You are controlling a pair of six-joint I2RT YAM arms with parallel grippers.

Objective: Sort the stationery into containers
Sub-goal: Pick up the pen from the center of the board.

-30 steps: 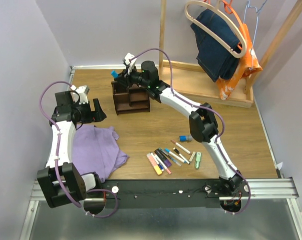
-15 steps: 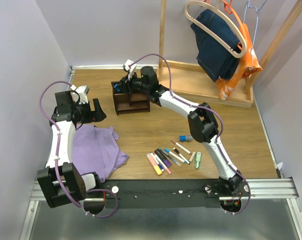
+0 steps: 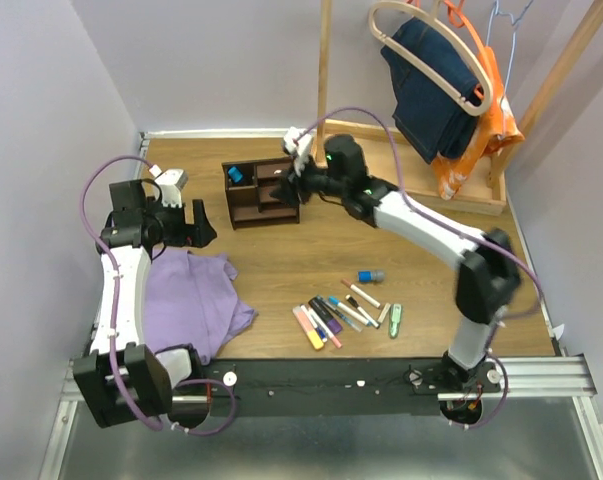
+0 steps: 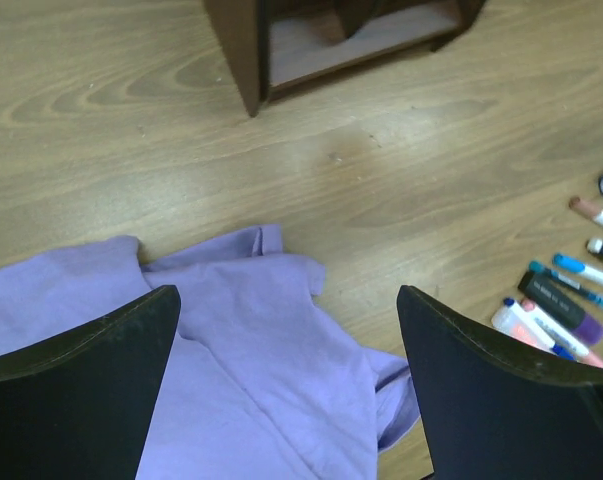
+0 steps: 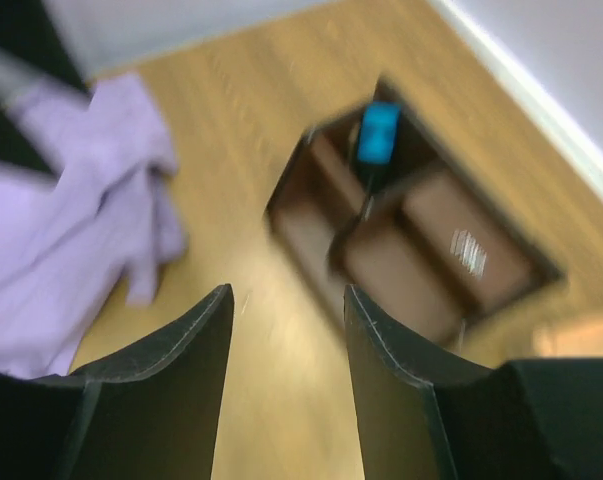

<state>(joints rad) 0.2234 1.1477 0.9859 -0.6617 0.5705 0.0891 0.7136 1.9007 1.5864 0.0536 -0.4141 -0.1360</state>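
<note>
1. Blue marker stands in rear-left compartment of organiser. Rest of stationery lies clustered near table front, well apart from organiser. Blue-grey cylinder sits just beyond the cluster.
2. R gripper hovers by organiser's right side, jaws spread, nothing btwn them.
3. L gripper jaws spread wide, empty, over purple cloth.
4. Step, my read: one item in, most left, R arm free for next fetch. Next move needs a reach to the cluster. Pens lie touching, so pinch one outer pen only.
5. Surface: wood-grain table. Clothes rack w/ jeans at rear right. Pale lilac walls.
</note>
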